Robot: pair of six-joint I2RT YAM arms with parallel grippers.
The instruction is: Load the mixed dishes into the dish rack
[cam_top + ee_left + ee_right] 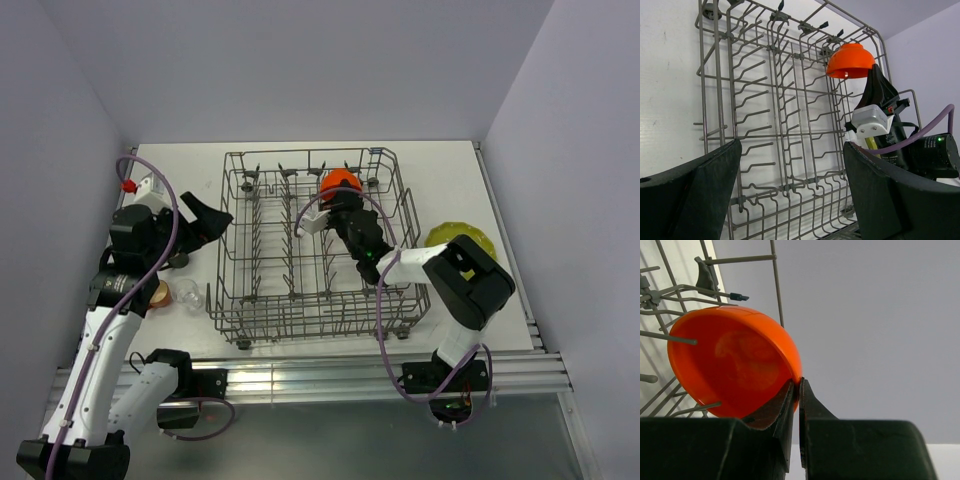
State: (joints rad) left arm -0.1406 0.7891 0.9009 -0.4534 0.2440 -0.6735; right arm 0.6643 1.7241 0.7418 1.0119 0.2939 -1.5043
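**Right wrist view: orange bowl pinched by its rim among the far tines**

The right gripper (799, 386) has its jaws drawn narrow on the rim of the orange bowl (735, 365), one finger inside the wall and one outside. The bowl stands on edge, its hollow facing the camera, and tines cross in front of it. Whether it already bears on the wires I cannot tell.

To finish well, I judge the bowl should be settled between two tine rows until the wire carries it. Only then should the jaws part, and the hand should back out along the rim line so it does not tip the bowl.

From above, the right arm reaches forward over the dish rack (262, 262) from its near right corner, forearm low and wrist pointing to the far side. The left gripper (790, 175) hovers wide and empty outside the rack's left wall. The yellow-green scalloped plate (462, 240) waits on the table to the right.
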